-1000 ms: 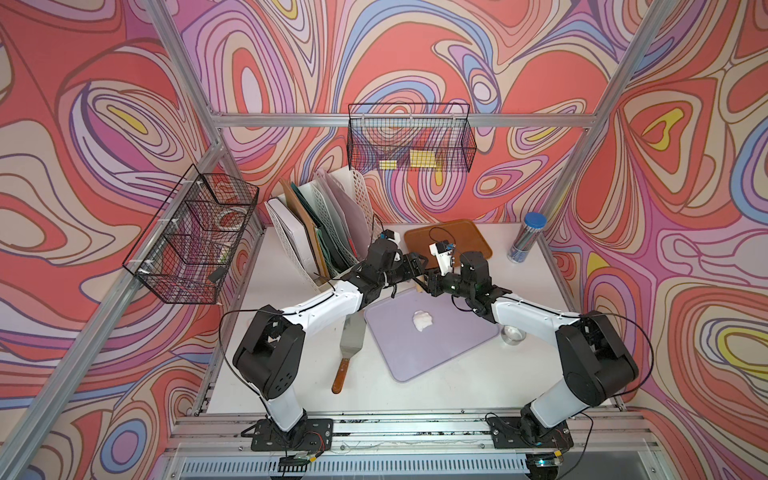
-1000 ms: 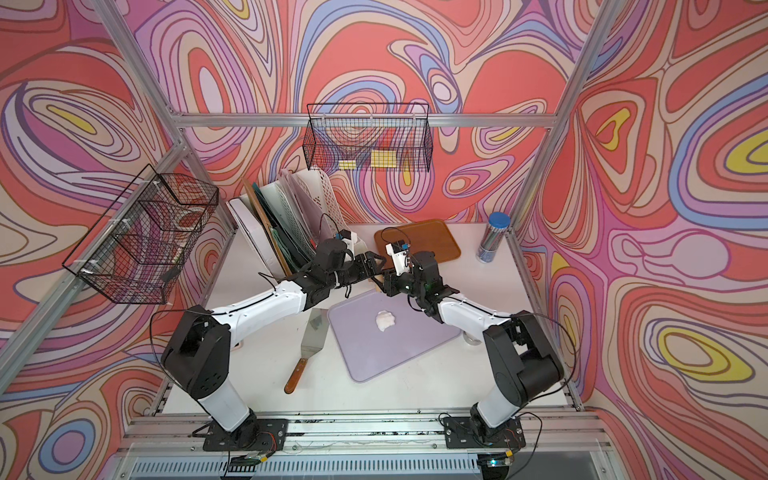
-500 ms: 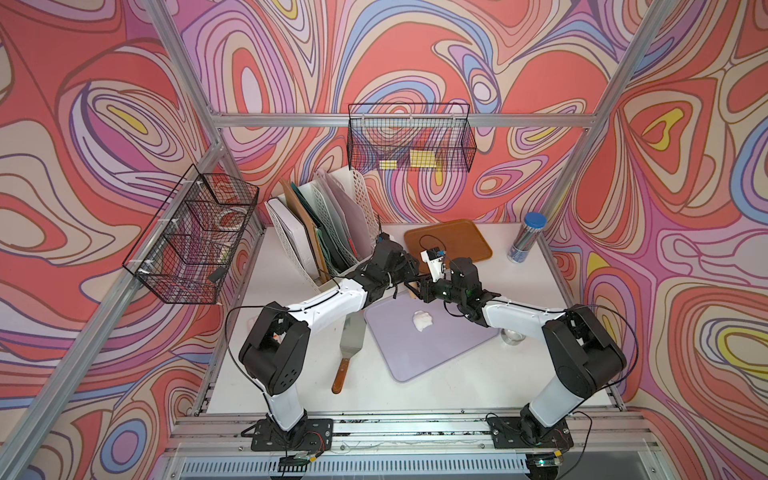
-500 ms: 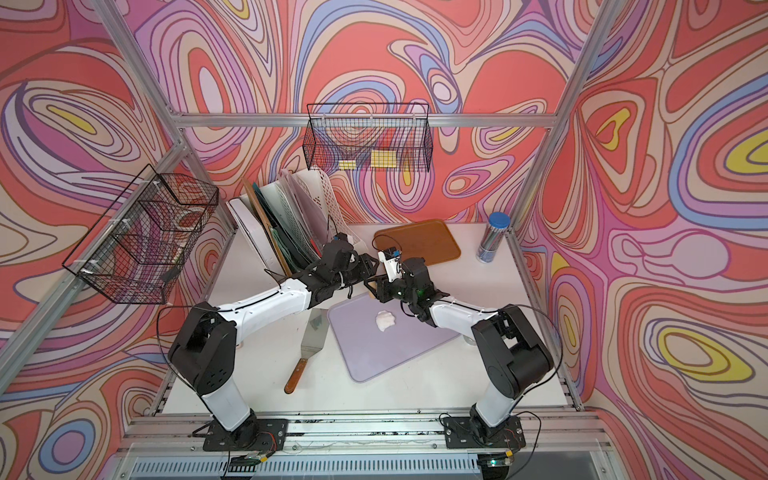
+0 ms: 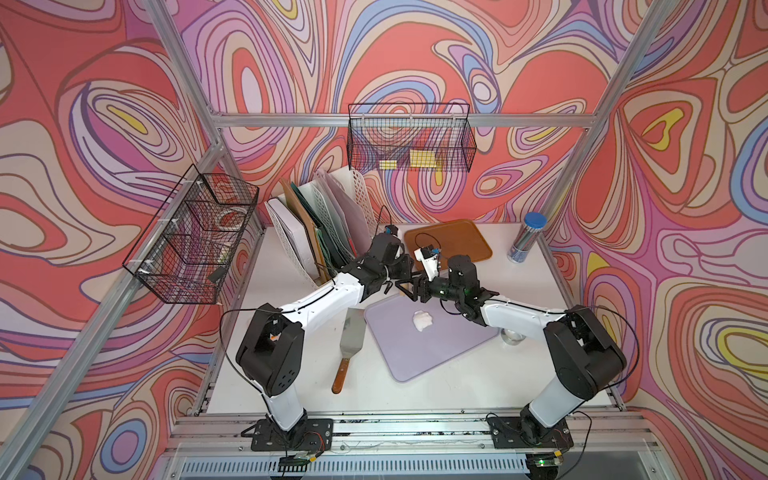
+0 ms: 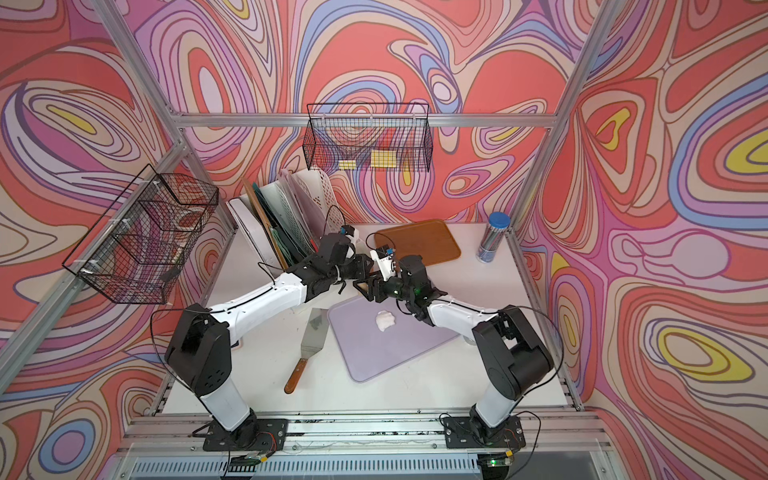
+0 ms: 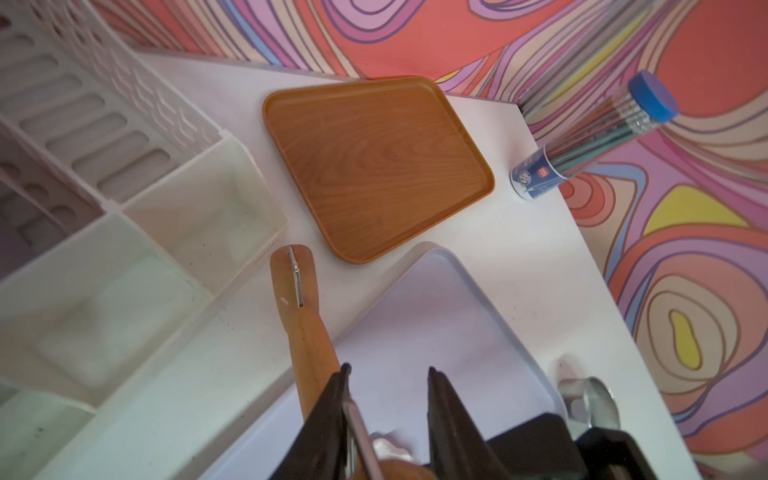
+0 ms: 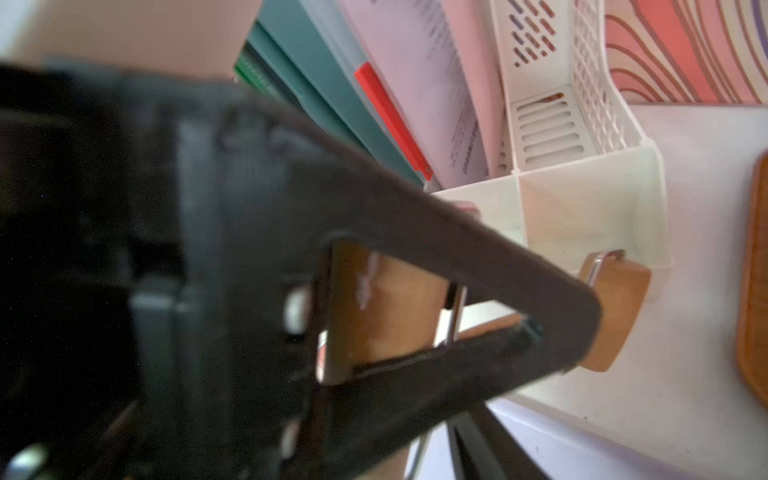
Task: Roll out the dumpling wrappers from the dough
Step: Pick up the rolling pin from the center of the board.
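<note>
L wall: black wire basket (image 5: 195,237) hung on the frame. At the table's back-L corner, a white file rack (image 5: 291,245) holds boards and folders on edge.

The L arm reaches from the front-L base toward table centre. L gripper (image 7: 386,370): in the L wrist view its 2 black fingers (image 7: 438,399) stand apart w/ purple mat showing between them. A thin metal rod lies against 1 finger's inner face, and a wood-handled tool (image 7: 305,328) runs along that finger's outer side, out past the tips toward the tray. Can't tell if the jaws actually pinch it.

A spatula (image 5: 351,336) w/ metal blade and wood handle lies flat on the table (image 5: 286,286), just beside the mat's L edge.

Back wall: a 2nd wire basket (image 5: 409,141).

R gripper (image 5: 407,289) meets the L one tip to tip over the mat's far edge in both top views. The R wrist view is mostly a blurred black finger w/ the wood handle behind it, so I can't tell its jaw state.

Purple mat (image 5: 436,357) sits at centre. The dough lump (image 5: 423,321), white and uneven, rests on the mat's far half, just in front of the grippers and not touched by either.

Wood tray (image 5: 457,243) lies behind the mat. A metal ring (image 7: 590,399) stands by the mat's R edge, partly hidden under the R arm. A clear tube w/ blue cap (image 5: 527,243) stands at the back-R corner.
</note>
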Robot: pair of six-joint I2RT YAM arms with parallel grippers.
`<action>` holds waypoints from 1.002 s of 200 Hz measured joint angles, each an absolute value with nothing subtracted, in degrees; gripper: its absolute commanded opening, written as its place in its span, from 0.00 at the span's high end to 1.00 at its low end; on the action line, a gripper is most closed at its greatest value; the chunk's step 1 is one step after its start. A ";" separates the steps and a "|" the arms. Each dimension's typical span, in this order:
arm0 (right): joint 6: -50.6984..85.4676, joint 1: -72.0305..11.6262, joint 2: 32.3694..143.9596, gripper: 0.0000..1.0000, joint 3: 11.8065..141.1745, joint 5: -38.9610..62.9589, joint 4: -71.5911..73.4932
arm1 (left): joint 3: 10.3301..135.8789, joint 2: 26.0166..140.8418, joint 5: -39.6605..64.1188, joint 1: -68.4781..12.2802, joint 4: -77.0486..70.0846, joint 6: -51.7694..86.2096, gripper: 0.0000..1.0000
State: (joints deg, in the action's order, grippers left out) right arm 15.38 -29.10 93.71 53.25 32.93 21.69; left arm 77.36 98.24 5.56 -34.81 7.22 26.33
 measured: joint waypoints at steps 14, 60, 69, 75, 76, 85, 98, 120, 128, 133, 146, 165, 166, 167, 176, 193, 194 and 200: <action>15.00 -27.07 91.57 0.12 53.36 35.92 20.05 | 77.52 96.25 7.73 -34.09 8.23 20.10 1.00; 15.55 -11.49 86.67 0.11 53.49 51.03 18.98 | 79.22 90.06 22.44 -28.97 11.40 5.39 1.00; 16.14 -8.40 86.78 0.11 53.49 53.23 19.22 | 80.20 89.41 26.28 -27.59 11.66 3.99 1.00; 16.43 -6.66 86.89 0.11 53.49 54.50 19.35 | 80.71 89.08 28.64 -26.89 11.64 3.70 1.00; 16.47 -6.48 86.91 0.11 53.49 54.68 19.38 | 80.88 88.97 29.32 -26.70 11.62 3.62 1.00; 16.78 -4.71 87.11 0.11 53.49 56.55 19.92 | 81.45 88.47 33.08 -25.58 11.18 3.70 1.00; 17.78 -3.68 87.83 0.11 53.60 59.79 21.63 | 81.67 87.85 38.17 -24.23 9.87 4.82 1.00; 21.87 -3.60 91.61 0.11 55.88 65.60 26.74 | 81.69 87.70 46.00 -22.83 7.16 7.94 1.00; 24.38 -3.75 93.54 0.11 56.90 67.55 30.15 | 81.69 87.77 48.51 -22.74 6.24 9.39 1.00; 25.89 -3.77 94.48 0.11 57.43 68.42 32.05 | 81.69 87.83 49.89 -22.72 5.54 10.31 1.00; 30.57 -3.79 97.01 0.11 58.48 70.43 37.98 | 81.69 87.94 53.25 -22.74 3.31 13.02 1.00; 39.22 -3.79 101.06 0.12 60.66 72.99 48.49 | 81.69 88.05 56.80 -22.68 -0.75 16.93 1.00; 39.86 -3.79 101.34 0.12 60.82 73.14 49.23 | 81.69 88.07 56.95 -22.68 -0.99 17.15 1.00; 40.38 -3.79 101.58 0.12 60.93 73.21 49.84 | 81.69 88.09 57.25 -22.65 -1.41 17.63 1.00; 45.19 -3.79 103.94 0.13 62.30 73.95 55.72 | 81.69 88.29 58.52 -22.52 -3.60 19.49 1.00; 55.88 -3.92 108.73 0.15 65.25 75.59 67.55 | 81.69 89.06 59.35 -22.44 -7.16 22.74 1.00; 56.69 -4.01 109.12 0.15 65.54 75.79 68.47 | 81.69 89.10 59.40 -22.44 -7.31 22.90 1.00; 59.24 -4.14 110.19 0.16 66.39 76.20 70.87 | 81.69 89.60 59.59 -22.26 -8.47 24.12 1.00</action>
State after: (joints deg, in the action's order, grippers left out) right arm 59.24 -4.14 110.19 66.39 76.20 70.87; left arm 81.69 89.60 59.59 -22.26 -8.47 24.12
